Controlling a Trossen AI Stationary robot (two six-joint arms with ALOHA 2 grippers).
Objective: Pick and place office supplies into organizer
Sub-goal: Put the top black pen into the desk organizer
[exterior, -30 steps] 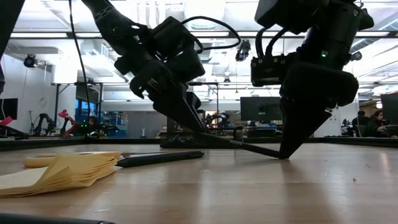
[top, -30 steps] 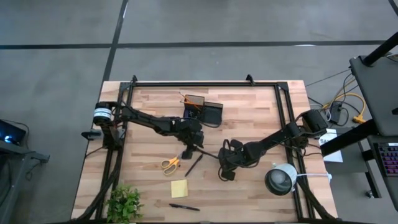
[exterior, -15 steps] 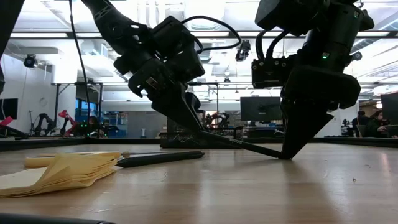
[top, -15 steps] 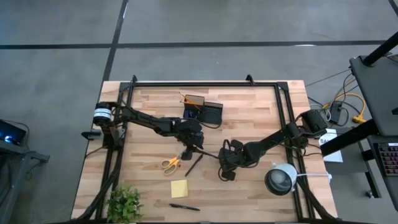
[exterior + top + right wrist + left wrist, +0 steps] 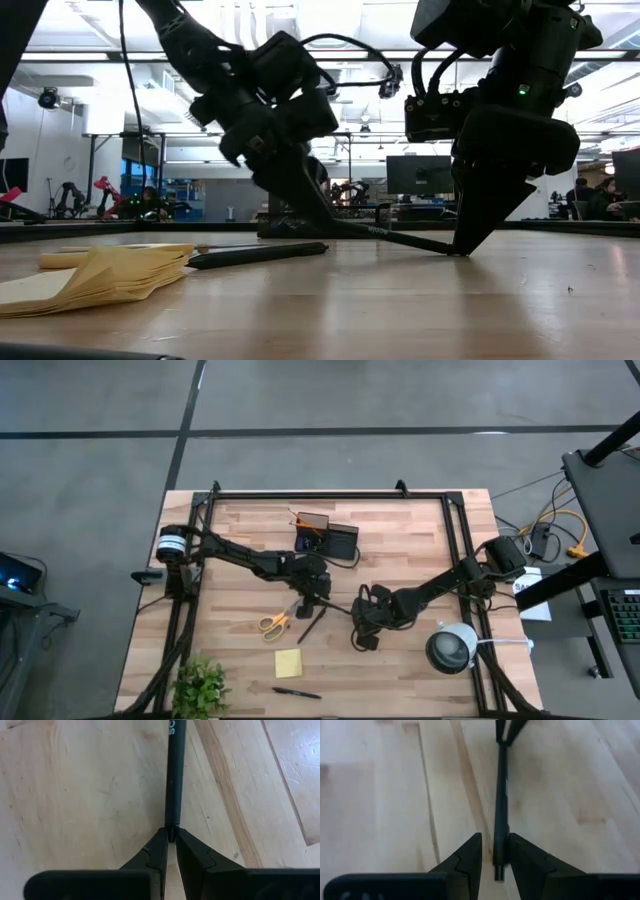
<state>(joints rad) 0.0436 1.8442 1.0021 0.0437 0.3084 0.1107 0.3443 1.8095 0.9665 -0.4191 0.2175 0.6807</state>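
Note:
A thin black pen runs between my two grippers near the table's middle. My left gripper is partly open around its far-left end and my right gripper is shut on its other end. A second black pen lies flat beside the yellow-handled scissors. The yellow sticky-note pad and a third pen lie nearer the near edge. The dark organizer stands toward the far edge with an orange pencil leaning in it. My left gripper has the pen's end between its two fingers, coming down at a slant with the fingers along the pen. That end is raised off the table. My right gripper pinches the pen's other end at its fingertips, coming from above and slanting. This end rests on the table, so the pen tilts up toward the left gripper.
A green plant stands at the near-left corner and a round grey-white lamp at the near right. Black frame rails run along the table's sides. Bare wood lies at the far left and in the near middle.
My left gripper has tipped and turned a little over the pen's raised end. The pen and my right gripper have kept their place.

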